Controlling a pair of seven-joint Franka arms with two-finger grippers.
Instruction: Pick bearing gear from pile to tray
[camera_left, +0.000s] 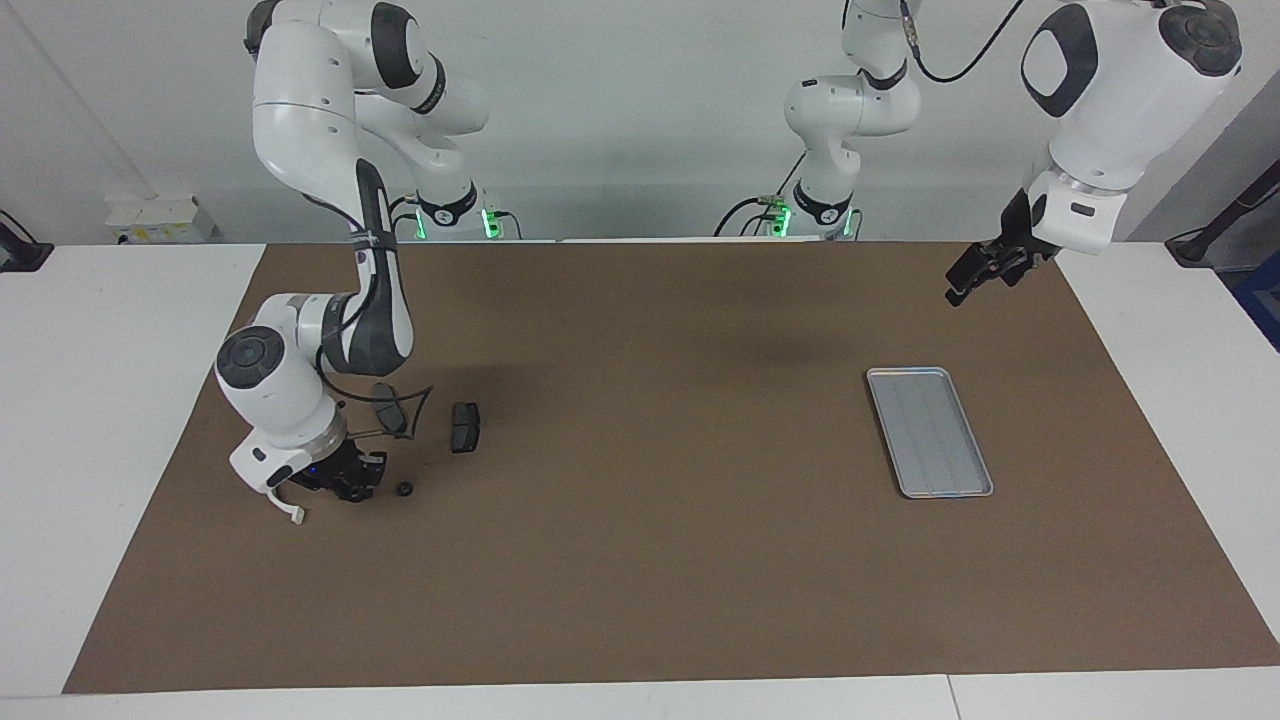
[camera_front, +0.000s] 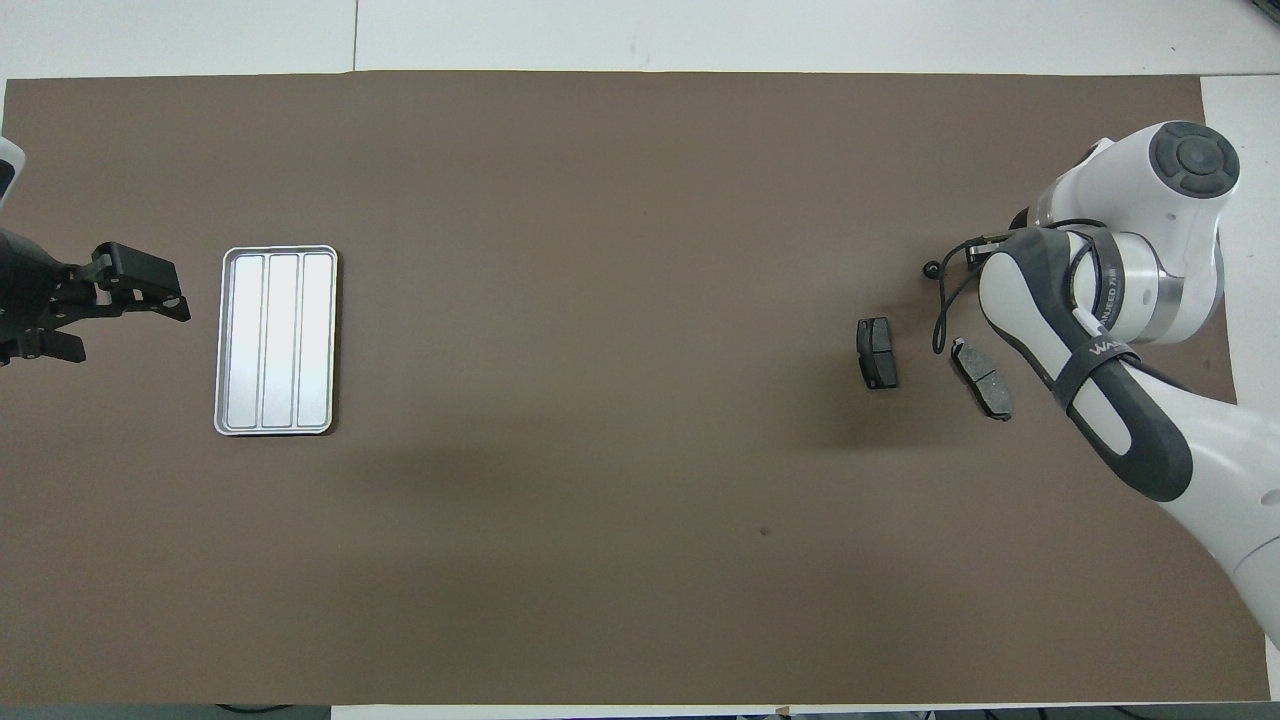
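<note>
Facing view, black ring (camera_left: 405, 489) just beside right gripper (camera_left: 352, 489), apart

Tray (camera_front: 277, 341) beside left gripper (camera_front: 130, 305), seemingly open-fingered.

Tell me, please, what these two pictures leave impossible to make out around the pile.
- Overhead view: the right end effector is hidden under its own arm.
- Facing view: whatever the right end effector covers is too small to identify.
- Facing view: one pad-shaped plate is partly crossed by a cable.
</note>
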